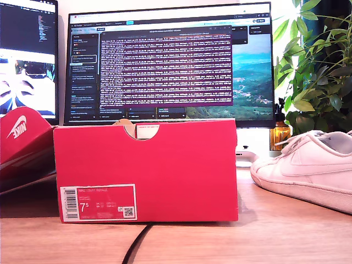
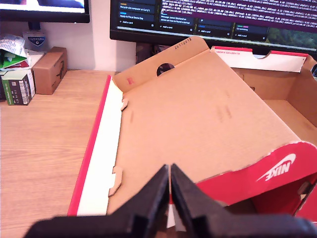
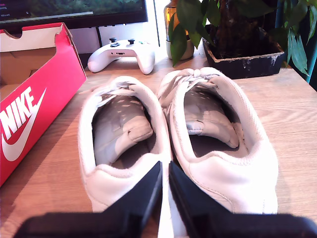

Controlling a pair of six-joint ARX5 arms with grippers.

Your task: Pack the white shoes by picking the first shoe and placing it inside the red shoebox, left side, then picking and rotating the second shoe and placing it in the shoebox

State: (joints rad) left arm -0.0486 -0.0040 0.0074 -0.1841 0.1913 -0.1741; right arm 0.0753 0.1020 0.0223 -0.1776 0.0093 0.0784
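1. Starting at the exterior view's left: the red lid (image 1: 22, 135) with the white swoosh leans tilted beside the red shoebox (image 1: 146, 170). Our first gripper (image 2: 170, 191) hangs over the lid's brown cardboard inner face, jaws pressed together w/ only a sliver between the tips, holding nothing.
2. The shoebox sits near the desk's (image 1: 286, 242) front edge, label side toward the exterior cam, half-round notch up top. Its floor is hidden from that view; the first wrist view shows only part of the interior, and no shoe shows there. We judge the box as light, stiff cardboard that may slide if nudged, so shoes should go in from above, not get pushed against a wall.
3. At the exterior view's right, well apart from the box, sit the white shoes: the exterior cam shows one only (image 1: 308, 165), cut by the frame edge. The second wrist view shows both side by side, touching, heels toward the cam: one shoe (image 3: 121, 144) nearer the box, the other (image 3: 223, 148) farther.
4. Our second gripper (image 3: 165, 191) hovers right at the seam between the two heels, jaws nearly shut, empty.
5. Handling, our guess: leather uppers are smooth, maybe a bit slick; soft at tongue and laces, firmer at the heel. Light enough for one gripper.
6. Best hold prob. the heel collar, one finger inside the opening, one outside. Jaws need to spread first. Laces are too floppy for a hold.
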